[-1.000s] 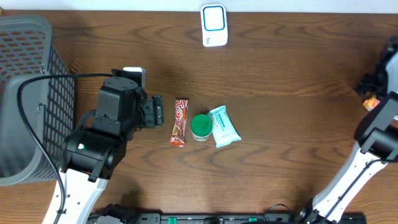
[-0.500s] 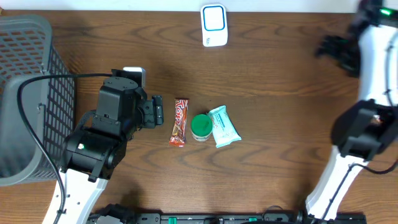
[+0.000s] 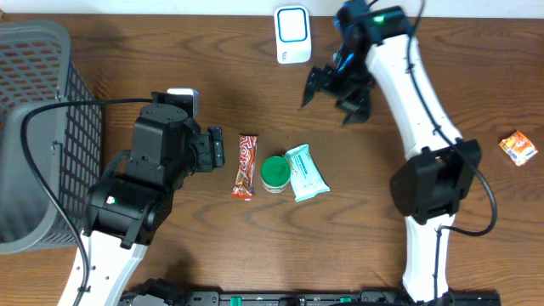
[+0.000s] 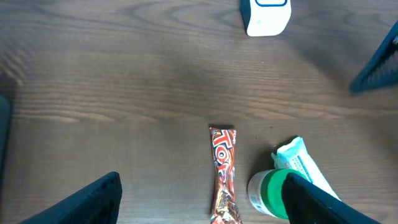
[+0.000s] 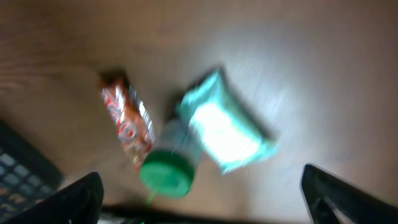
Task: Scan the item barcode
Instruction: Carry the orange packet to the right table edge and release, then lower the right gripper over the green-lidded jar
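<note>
Left claw (image 3: 217,151) gapes wide and empty, just left of the red candy bar (image 3: 246,167). Green-capped bottle (image 3: 274,172) and teal packet (image 3: 306,172) touch beside it, mid-tabletop (image 3: 170,51). Right claw (image 3: 336,93), fingers apart, hangs empty near the far white scanner (image 3: 292,34).

Wooden counter (image 3: 255,102): green-capped bottle (image 3: 274,172), candy bar (image 3: 246,167) just left, teal packet (image 3: 306,172) touching right, barcode scanner (image 3: 292,34) beyond, orange packet (image 3: 518,146) far right.
</note>
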You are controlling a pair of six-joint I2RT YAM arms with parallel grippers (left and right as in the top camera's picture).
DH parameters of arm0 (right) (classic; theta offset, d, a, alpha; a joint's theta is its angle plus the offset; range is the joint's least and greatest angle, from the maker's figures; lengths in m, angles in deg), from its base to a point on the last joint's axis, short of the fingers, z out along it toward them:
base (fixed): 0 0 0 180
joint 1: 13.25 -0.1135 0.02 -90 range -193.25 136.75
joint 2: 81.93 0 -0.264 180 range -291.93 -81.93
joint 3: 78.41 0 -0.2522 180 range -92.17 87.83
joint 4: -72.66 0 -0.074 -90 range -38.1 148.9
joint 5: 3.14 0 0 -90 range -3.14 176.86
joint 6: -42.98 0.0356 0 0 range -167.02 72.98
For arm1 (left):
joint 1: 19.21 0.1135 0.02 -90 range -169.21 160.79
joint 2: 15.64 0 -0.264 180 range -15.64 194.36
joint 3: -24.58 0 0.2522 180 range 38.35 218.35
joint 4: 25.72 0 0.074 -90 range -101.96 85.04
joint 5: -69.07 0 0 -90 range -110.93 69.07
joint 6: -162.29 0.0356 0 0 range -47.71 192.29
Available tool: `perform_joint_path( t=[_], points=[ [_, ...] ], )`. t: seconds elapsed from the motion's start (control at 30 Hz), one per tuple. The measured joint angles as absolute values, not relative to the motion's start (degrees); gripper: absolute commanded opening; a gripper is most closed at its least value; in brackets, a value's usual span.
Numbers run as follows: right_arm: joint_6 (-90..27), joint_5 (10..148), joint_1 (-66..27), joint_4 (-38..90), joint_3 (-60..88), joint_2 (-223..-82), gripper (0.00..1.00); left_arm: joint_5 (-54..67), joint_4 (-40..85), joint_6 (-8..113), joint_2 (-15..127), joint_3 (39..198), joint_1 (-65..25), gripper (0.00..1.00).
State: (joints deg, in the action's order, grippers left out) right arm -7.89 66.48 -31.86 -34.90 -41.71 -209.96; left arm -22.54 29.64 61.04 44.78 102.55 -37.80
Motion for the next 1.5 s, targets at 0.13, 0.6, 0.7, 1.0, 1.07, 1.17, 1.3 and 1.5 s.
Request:
perform_joint_path(
  t=[0.13, 0.6, 0.7, 1.0, 1.07, 1.17, 1.3, 1.5],
  points=[
    [5.2, 65.1, -35.8, -38.1, -41.7, -210.0, 0.99, -22.8, 29.7, 62.2, 42.4, 102.6, -37.8, 0.83],
    [36.5, 62.9, -48.3, -36.1, -39.9, -210.0, 0.99, -26.1, 38.1, 63.8, 25.6, 102.6, -37.8, 0.83],
    [39.5, 64.9, -50.0, -36.0, -39.7, -210.0, 0.99, -28.0, 40.5, 64.0, 23.9, 102.6, -37.8, 0.83],
    [46.1, 70.9, -52.8, -35.7, -35.4, -210.0, 0.99, -30.1, 41.9, 64.5, 23.6, 102.6, -37.8, 0.83],
    [47.5, 71.3, -52.9, -33.4, -32.7, -210.0, 0.99, -30.3, 41.9, 64.6, 23.6, 102.6, -37.8, 0.83],
    [49.1, 71.5, -53.0, -27.7, -28.7, -210.0, 0.99, -30.3, 41.8, 64.6, 23.6, 102.6, -37.8, 0.83],
    [51.7, 71.5, -54.1, -21.0, -24.6, -210.0, 0.99, -30.3, 41.9, 64.6, 23.6, 102.6, -37.8, 0.83],
    [55.2, 72.0, -56.0, -17.8, -19.4, -210.0, 0.98, -30.3, 41.9, 64.6, 23.6, 102.6, -37.8, 0.83]
  ],
)
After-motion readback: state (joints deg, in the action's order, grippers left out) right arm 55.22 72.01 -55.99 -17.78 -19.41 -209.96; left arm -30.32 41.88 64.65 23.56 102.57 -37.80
